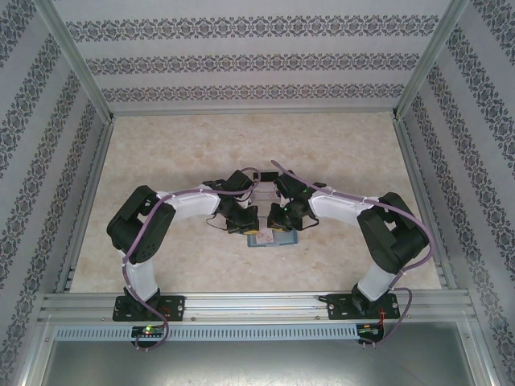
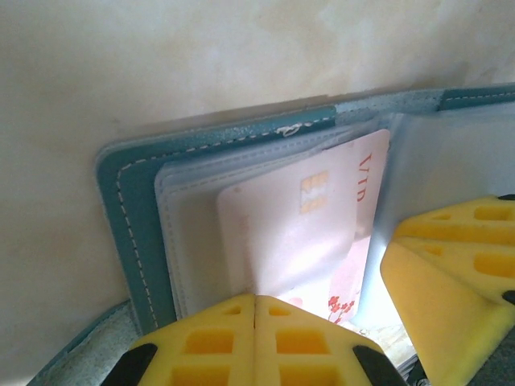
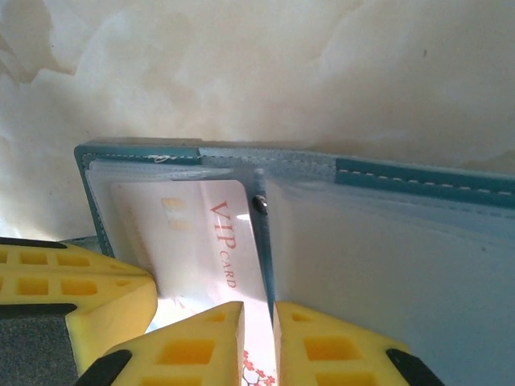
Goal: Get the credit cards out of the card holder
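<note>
- Open holder (image 2: 137,209) lies flat on table (image 1: 201,145).
- Above pale card (image 2: 298,233), left gripper (image 2: 256,338) is pressed together.
- Beside it, right gripper (image 3: 272,338) is slightly open, holding nothing.

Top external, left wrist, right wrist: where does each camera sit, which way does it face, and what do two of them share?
Top external: above and behind the bases, looking down at the table; both arms, left gripper and right gripper meeting over the card holder.
Left wrist: on the left arm, close over the open holder; own yellow fingers at bottom.
Right wrist: on the right arm, facing the holder's spine; own fingers sit slightly apart.
Shared: both wrist views show the pale VIP card.
</note>
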You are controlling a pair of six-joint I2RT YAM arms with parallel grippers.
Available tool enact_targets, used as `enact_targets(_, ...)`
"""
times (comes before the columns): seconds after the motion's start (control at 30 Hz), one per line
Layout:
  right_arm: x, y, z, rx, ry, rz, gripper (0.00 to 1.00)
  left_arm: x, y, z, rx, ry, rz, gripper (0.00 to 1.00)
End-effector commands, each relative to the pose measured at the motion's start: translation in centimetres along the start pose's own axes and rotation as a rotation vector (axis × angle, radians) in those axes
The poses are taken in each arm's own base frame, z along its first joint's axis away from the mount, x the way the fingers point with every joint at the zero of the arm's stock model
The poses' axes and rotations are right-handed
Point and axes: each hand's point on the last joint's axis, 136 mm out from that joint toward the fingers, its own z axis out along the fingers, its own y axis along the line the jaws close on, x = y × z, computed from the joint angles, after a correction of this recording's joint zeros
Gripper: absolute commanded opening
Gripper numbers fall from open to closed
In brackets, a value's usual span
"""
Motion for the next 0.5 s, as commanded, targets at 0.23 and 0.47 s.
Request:
enact_targets(0.23, 0.4, 0.1, 0.9, -0.03, 0.025, -0.01, 0.21, 0.8, 3.0, 0.2, -0.128, 0.044, -0.026, 0.0)
enact_targets(0.47, 0.6, 0.4, 1.5, -0.085, 0.049, -0.003, 0.21, 0.8, 3.3, 0.3, -0.146, 0.05, -0.023, 0.0)
